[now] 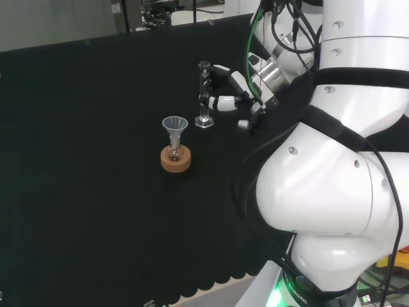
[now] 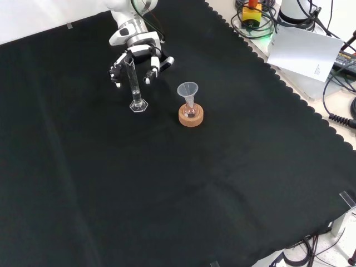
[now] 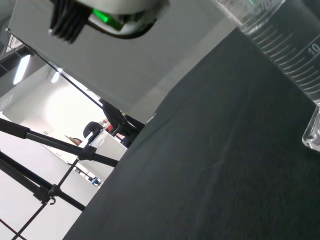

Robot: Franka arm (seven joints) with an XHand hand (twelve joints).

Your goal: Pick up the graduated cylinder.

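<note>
The clear graduated cylinder [image 1: 204,96] stands upright on its hexagonal foot on the black cloth; in the front view the cylinder [image 2: 133,83] is at the upper left. The hand [image 1: 233,89] is just to its right in the head view, at the height of the tube. From the front, the hand [image 2: 138,49] sits behind the cylinder with fingers [image 2: 150,72] spread down on both sides of it and a gap to the glass. The foot rests on the cloth. The wrist view has the cylinder's scale marks [image 3: 285,45] very close.
A clear funnel [image 2: 188,90] sits in a small flask on a cork ring [image 2: 191,117], close to the right of the cylinder in the front view. White paper [image 2: 303,50] and cables lie beyond the cloth's scalloped edge at the upper right.
</note>
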